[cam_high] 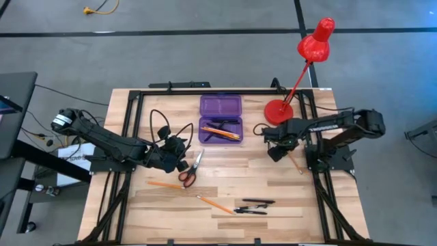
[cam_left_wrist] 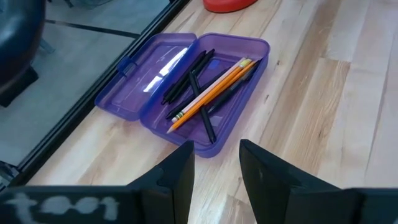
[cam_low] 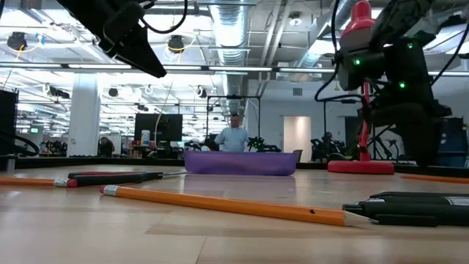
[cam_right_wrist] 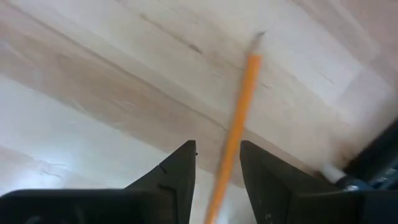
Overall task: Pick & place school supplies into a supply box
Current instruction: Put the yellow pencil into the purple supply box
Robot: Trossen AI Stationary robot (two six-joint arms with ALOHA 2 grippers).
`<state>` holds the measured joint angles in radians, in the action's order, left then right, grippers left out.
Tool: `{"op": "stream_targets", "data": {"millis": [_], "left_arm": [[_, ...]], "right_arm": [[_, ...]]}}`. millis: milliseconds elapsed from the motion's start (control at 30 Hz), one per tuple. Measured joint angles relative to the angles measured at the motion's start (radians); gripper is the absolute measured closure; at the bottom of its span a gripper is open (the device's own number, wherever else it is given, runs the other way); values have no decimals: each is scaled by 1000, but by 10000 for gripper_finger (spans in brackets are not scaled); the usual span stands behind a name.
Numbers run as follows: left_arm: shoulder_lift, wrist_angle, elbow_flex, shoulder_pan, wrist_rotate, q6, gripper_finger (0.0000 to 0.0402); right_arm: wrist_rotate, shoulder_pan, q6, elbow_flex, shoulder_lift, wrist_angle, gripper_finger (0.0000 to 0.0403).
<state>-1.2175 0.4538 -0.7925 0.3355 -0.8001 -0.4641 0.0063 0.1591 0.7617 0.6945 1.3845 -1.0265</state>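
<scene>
Pencils and pens lie in the open purple supply box (cam_high: pixel 220 128) at the counter's (cam_high: pixel 225 181) far middle. Left gripper (cam_left_wrist: pixel 214 163) hovers near it, fingers slightly apart, empty. Right gripper (cam_right_wrist: pixel 217 163) straddles an orange pencil (cam_right_wrist: pixel 236 134) on the counter, fingers parted, not gripping.

A: Pale wood table (cam_right_wrist: pixel 112 81), planks with grain lines and one seam running diagonally.
B: Noted. Orange pencil (cam_right_wrist: pixel 239 118) lying flat on it, dark sharpened tip (cam_right_wrist: pixel 260 34) pointing away from the right gripper (cam_right_wrist: pixel 217 165).
A: Near end of pencil passing between the two dark fingers (cam_right_wrist: pixel 177 171), gap visible on either side. Parted; contact with pencil not clear.
B: Agreed, hard to tell. Dark frame piece (cam_right_wrist: pixel 376 158) at table's edge, with a small white fitting (cam_right_wrist: pixel 333 171) just beside it.
</scene>
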Motion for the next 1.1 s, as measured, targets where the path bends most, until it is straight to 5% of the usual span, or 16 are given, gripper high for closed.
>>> {"op": "stream_targets", "data": {"millis": [367,700,1100], "left_arm": [[0,0,0,0,0,-8,284],[0,0,0,0,11,-10,284],[0,-1,0,0,9,-16,284]], "right_arm": [[-34,38,-46,-30,-5,-26,282],[-183,63,-73,-129,-5,89,282],[-232,-97,-21,-96,-6,237,294]]}}
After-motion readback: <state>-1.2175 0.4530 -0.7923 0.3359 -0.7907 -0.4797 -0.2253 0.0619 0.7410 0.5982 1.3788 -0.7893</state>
